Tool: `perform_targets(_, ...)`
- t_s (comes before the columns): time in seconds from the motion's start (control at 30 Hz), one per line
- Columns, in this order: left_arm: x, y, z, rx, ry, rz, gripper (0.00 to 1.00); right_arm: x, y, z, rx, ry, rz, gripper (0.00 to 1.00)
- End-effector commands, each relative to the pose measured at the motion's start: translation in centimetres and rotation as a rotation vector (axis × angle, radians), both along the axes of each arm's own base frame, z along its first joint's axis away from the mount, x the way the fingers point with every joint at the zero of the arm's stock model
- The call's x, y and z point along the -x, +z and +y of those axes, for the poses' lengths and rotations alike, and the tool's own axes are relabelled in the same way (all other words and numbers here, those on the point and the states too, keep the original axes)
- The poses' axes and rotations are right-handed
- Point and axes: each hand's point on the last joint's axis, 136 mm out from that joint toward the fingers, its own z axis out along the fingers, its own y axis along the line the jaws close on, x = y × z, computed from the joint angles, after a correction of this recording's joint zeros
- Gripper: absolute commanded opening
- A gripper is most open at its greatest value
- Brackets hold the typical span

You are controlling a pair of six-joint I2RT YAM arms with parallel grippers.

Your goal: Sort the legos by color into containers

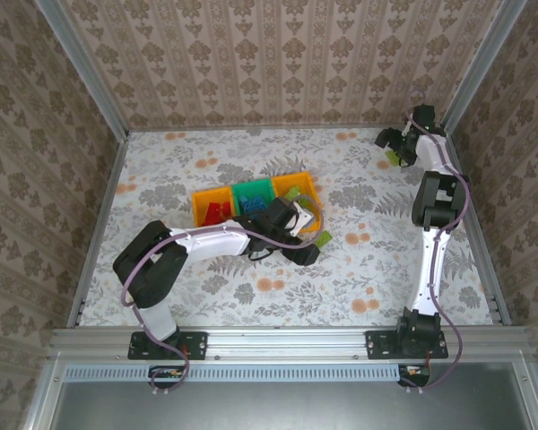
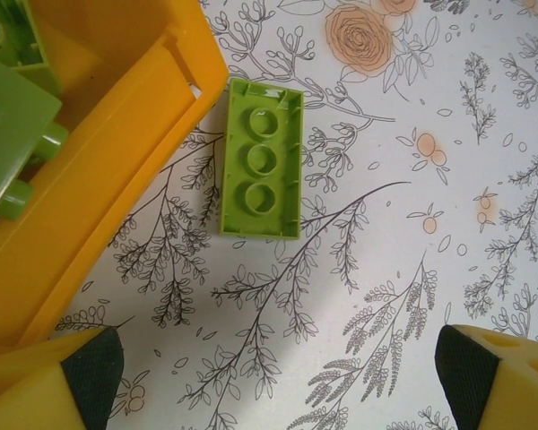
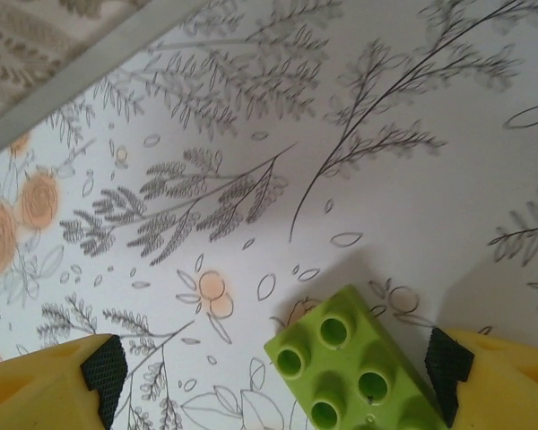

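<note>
The containers are three joined bins: orange-yellow (image 1: 203, 199) with red legos, green (image 1: 251, 188) with blue ones, orange-yellow (image 1: 307, 183) with lime ones. My left gripper (image 1: 310, 240) hovers at the front edge of the right-hand one. In the left wrist view it (image 2: 278, 381) is open above bare table, and a lime lego (image 2: 262, 170) lies hollow side up beside the orange-yellow bin wall (image 2: 117, 152). My right gripper (image 1: 390, 148) is at the far right back corner. In its wrist view it (image 3: 276, 376) stands open around a studs-up lime lego (image 3: 354, 372) lying close to the right finger (image 3: 484, 376).
Lime bricks (image 2: 13, 152) lie inside the bin by my left gripper. A metal frame rail (image 3: 72, 72) and the papered wall run close behind the right gripper. The floral tablecloth (image 1: 206, 287) covers the table in front of the bins.
</note>
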Motion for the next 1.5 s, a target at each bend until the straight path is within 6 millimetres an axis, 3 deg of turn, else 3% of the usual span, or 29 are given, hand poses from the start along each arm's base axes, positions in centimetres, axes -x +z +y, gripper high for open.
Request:
perform_targets(0.0, 0.2, 0.8, -0.8, 0.037, -0.029, -0.009, 0.93, 2.4, -2.2, 3.4, -0.006, 0.094, 0.126, 0.86)
perform_targets(0.23, 0.5, 0.9, -0.5, 0.049, -0.025, -0.009, 0.93, 5.0, -3.7, 2.7, 0.244, 0.148, 0.271, 0.81)
perform_targets(0.57, 0.8, 1.2, -0.2, 0.062, -0.018, -0.008, 0.92, 7.3, -4.7, 2.1, 0.338, 0.143, 0.379, 0.64)
perform_targets(0.77, 0.7, 1.3, -0.1, 0.067, -0.015, -0.010, 0.91, 8.8, -5.6, 2.1, 0.344, 0.131, 0.449, 0.41)
perform_targets(0.9, 0.7, 1.4, 0.2, 0.065, -0.004, -0.020, 0.91, 9.3, -5.0, 2.7, 0.334, 0.132, 0.454, 0.28)
perform_targets(1.0, 0.6, 1.5, 0.6, 0.066, 0.007, -0.025, 0.91, 9.5, -3.6, 3.6, 0.309, 0.129, 0.420, 0.24)
perform_targets(1.17, 0.5, 2.1, 1.3, 0.071, 0.042, -0.047, 0.91, 10.3, 2.2, 8.0, 0.251, 0.151, 0.232, 0.24)
perform_targets(1.3, 0.3, 2.7, 2.6, 0.061, 0.085, -0.077, 0.92, 12.8, 6.6, 12.0, 0.207, 0.181, 0.126, 0.25)
perform_targets(1.47, -0.1, 3.0, 4.8, 0.039, 0.165, -0.116, 0.92, 17.2, 9.2, 17.7, 0.174, 0.262, 0.056, 0.25)
